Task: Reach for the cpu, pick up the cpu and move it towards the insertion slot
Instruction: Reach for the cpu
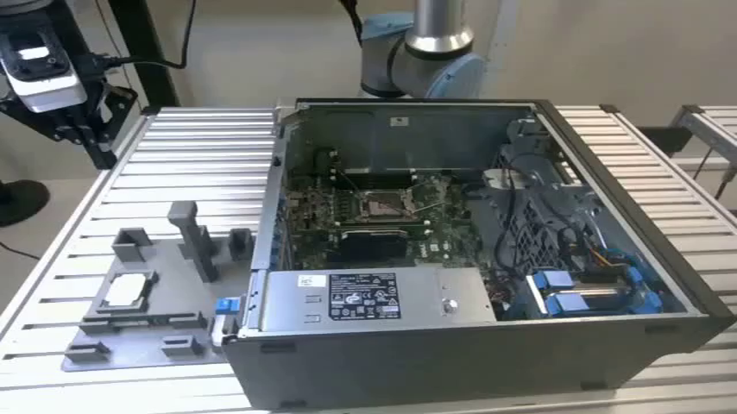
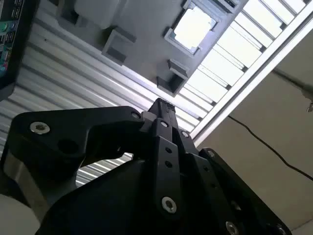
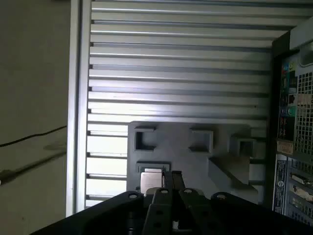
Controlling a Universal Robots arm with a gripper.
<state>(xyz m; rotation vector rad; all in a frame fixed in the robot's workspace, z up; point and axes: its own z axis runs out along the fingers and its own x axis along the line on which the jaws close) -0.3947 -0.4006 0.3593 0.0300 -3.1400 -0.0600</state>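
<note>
1. The cpu lies flat, silvery top up, in its square nest on the grey holder plate. The plate sits on the slatted table, at the exterior view's left of the open computer case.
2. In both wrist views the cpu sits square in its nest with grey blocks around it. Nothing touches it.
3. The pincer looks down on the holder plate from above. Its fingers are drawn narrow, close together, with nothing between them.
4. In the first wrist view the fingertips line up just beside the cpu. The plate and table lie well below them, so this reads as a hover and not as contact.
5. The insertion slot shows inside the case as a shiny metal frame with a dull centre, ringed by green board. Its centre looks bare, and it lies well apart from the cpu, with the case wall between them.
6. As a judgement, the task is at its early part. The reach has brought the pincer over the right area, but it has not yet come down to the cpu.
7. Not yet done: the grip on the cpu, the lift out of the nest, and the whole carry across to the insertion slot.
</note>
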